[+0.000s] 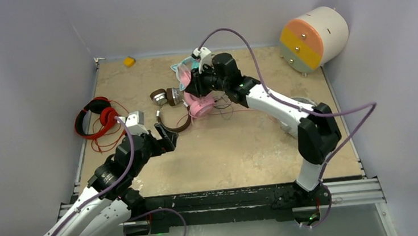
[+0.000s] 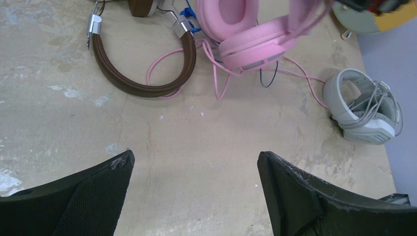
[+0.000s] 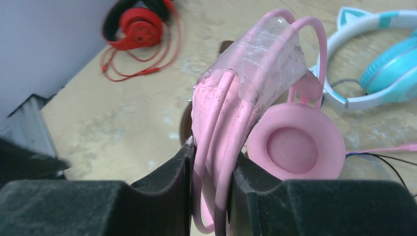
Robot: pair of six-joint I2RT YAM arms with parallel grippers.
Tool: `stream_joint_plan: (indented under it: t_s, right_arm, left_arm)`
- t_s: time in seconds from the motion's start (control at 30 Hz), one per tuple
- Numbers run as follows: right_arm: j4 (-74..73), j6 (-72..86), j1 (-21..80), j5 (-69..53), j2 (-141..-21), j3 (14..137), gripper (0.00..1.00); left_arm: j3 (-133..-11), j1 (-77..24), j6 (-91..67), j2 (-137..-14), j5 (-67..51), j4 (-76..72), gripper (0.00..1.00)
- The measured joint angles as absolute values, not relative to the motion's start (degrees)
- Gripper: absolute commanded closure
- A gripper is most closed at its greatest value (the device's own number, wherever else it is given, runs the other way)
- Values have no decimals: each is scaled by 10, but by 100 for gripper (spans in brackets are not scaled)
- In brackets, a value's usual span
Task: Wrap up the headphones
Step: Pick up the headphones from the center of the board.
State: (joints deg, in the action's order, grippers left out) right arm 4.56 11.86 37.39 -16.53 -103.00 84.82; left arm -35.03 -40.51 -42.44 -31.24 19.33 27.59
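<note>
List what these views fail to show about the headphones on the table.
Pink headphones: band's lower end, right wrist view, hidden between the right gripper's fingers and cut by the bottom edge.
Brown headphones: cups, left wrist view, cut by the top edge.
Grey-white headphones: top view, mostly behind the right arm.
Teal headphones: right wrist view, cut by the right edge.

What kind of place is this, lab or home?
Most likely a robot lab test cell: plain grey walls box in a scuffed table, two arms are bolted to a metal rail at its near edge, and several headphones lie scattered as props.
</note>
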Motion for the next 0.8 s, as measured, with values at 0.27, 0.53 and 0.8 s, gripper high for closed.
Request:
stream_joint_plan:
  t_s: [0.27,0.53,0.8]
  right_arm:
    - [47,115,370,-170,-877,796,72]
    - [13,120,382,-201,-778,799,75]
    - [-10,135,466,-222,-764,887,81]
  left_arm:
    - [-350,-405,-429,-295,210,309,6]
    - [-350,-405,-428,-299,192,304,8]
    - [-334,-405,-421,-283,119,229,10]
